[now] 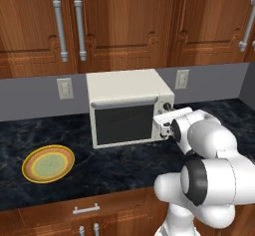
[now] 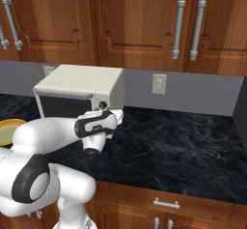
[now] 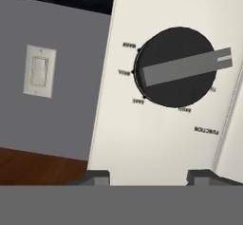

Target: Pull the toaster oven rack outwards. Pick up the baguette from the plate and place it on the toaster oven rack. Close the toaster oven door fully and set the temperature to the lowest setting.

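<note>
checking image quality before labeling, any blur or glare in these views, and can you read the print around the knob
Left base view: sharp, even light, no glare on the toaster oven door. Right base view: equally flat, soft shading under the gripper. Hand view: the knob is crisp, its small print soft and rotated; FUNCTION is readable, the rest barely.

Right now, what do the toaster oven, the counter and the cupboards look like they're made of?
The toaster oven looks like cream painted metal or plastic: smooth, matte, evenly coloured; its door pane looks like dark glass. The counter looks like polished black stone with pale veins. The cupboards look like varnished brown wood with visible grain.
</note>
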Controlling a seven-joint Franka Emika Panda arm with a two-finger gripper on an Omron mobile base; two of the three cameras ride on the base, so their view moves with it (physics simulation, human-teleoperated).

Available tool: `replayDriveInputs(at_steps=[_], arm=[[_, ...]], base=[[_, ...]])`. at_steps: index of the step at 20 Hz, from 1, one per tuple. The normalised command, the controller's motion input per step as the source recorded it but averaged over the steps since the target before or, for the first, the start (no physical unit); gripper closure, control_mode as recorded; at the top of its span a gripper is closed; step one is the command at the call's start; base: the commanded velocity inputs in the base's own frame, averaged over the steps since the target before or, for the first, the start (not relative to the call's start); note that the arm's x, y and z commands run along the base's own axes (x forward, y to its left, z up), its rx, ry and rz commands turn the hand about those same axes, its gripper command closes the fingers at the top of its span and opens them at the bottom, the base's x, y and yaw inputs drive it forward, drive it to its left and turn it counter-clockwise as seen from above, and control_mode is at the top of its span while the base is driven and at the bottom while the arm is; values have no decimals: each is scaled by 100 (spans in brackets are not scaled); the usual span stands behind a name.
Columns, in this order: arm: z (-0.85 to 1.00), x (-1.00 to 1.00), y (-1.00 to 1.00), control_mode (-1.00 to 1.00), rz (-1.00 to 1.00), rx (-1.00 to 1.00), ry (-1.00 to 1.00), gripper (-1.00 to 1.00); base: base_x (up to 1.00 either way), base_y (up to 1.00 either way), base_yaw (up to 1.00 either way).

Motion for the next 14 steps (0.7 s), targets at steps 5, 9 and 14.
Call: replayDriveInputs(at_steps=[5, 9, 14], arm=[[40, 58, -10, -100, 5, 0, 0, 100], [43, 52, -13, -100, 10, 0, 0, 100], [67, 45, -10, -100, 10, -1, 0, 100]], base=[[0, 0, 0], [0, 0, 0], [0, 0, 0]])
